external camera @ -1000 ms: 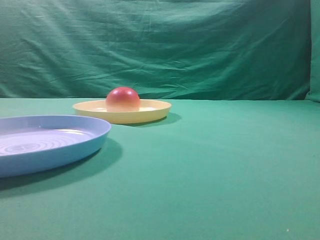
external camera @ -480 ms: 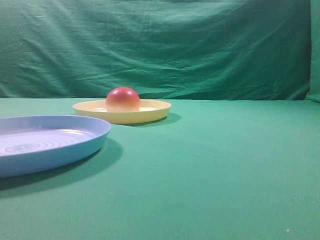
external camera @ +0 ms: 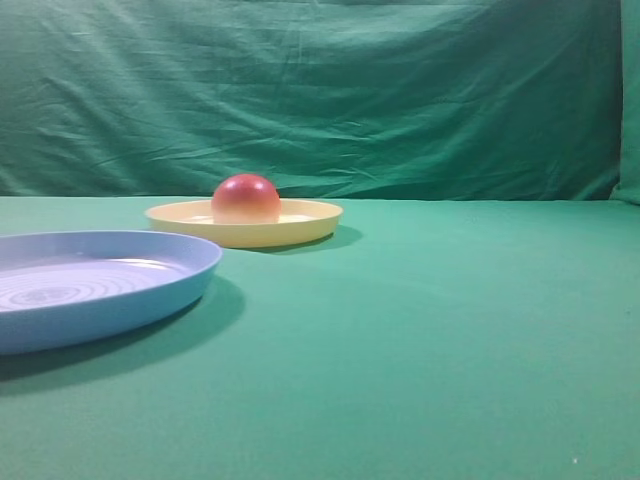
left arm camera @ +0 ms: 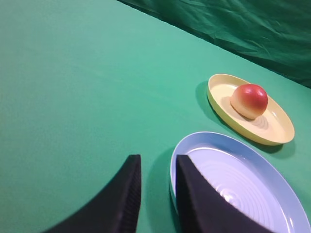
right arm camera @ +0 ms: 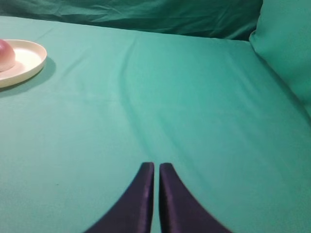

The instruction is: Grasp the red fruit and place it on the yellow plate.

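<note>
The red fruit sits on the yellow plate, left of the middle and towards the back of the green table. The left wrist view shows the fruit resting on the plate far ahead of my left gripper, which is open with nothing between its black fingers. In the right wrist view the fruit and plate lie at the far left edge. My right gripper is shut and empty, well away from them. Neither gripper shows in the exterior view.
A larger light-blue plate with concentric rings lies at the front left; its rim is just beside my left gripper's right finger. Green cloth covers the table and hangs as a backdrop.
</note>
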